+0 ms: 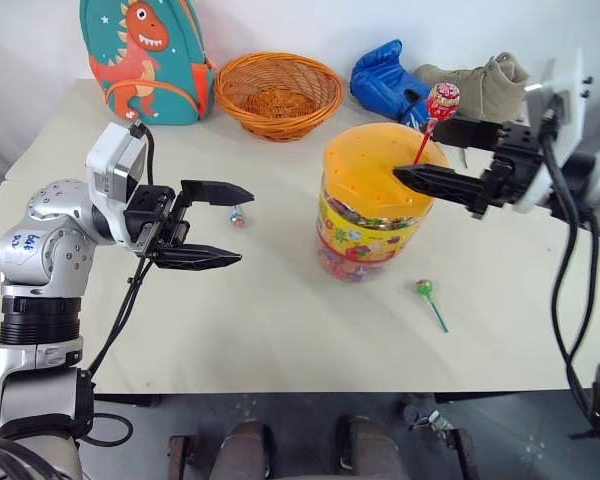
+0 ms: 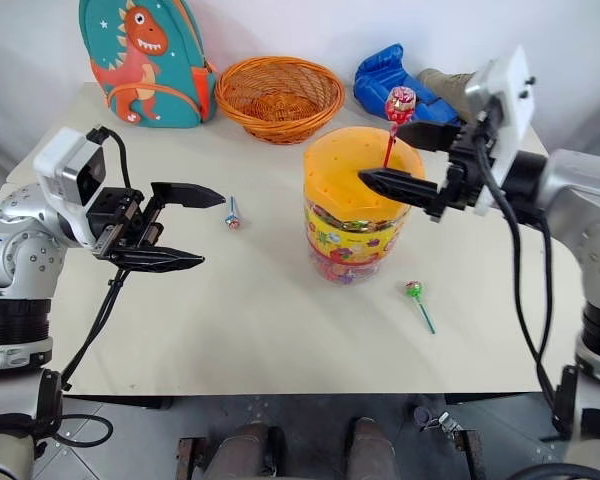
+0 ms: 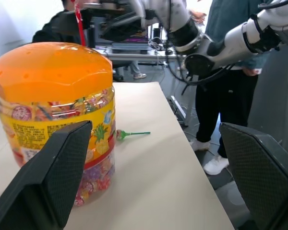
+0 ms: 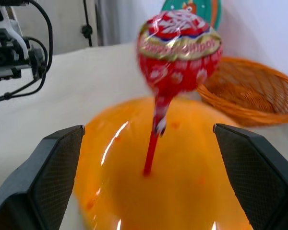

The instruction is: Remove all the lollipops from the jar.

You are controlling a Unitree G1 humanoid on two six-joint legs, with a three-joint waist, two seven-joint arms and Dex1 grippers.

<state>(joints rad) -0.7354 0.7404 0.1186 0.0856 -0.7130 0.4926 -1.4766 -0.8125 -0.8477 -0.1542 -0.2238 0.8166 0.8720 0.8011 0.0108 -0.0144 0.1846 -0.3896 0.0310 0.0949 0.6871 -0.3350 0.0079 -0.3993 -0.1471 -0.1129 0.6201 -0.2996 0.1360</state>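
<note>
Red-stick lollipop (image 1: 442, 101) upright in jar (image 1: 372, 205) lid, right hand (image 1: 430, 153) open around it

Surface: beige table (image 1: 280, 330)
Centre: jar (image 1: 370, 215)
11 o'clock: dinosaur backpack (image 1: 145, 60)
12 o'clock: woven basket (image 1: 278, 93)
1 o'clock: blue glove (image 1: 385, 82), boot (image 1: 480, 85)
4 o'clock: green-stick lollipop (image 1: 426, 291)
9 o'clock: blue-stick lollipop (image 1: 237, 215)

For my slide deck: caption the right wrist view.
Open right gripper flanks the red-stick lollipop standing in the domed orange jar lid.

Both arms are raised, the left end effector (image 1: 208, 224) and right end effector (image 1: 432, 154) spread wide, pointing toward each other.
</note>
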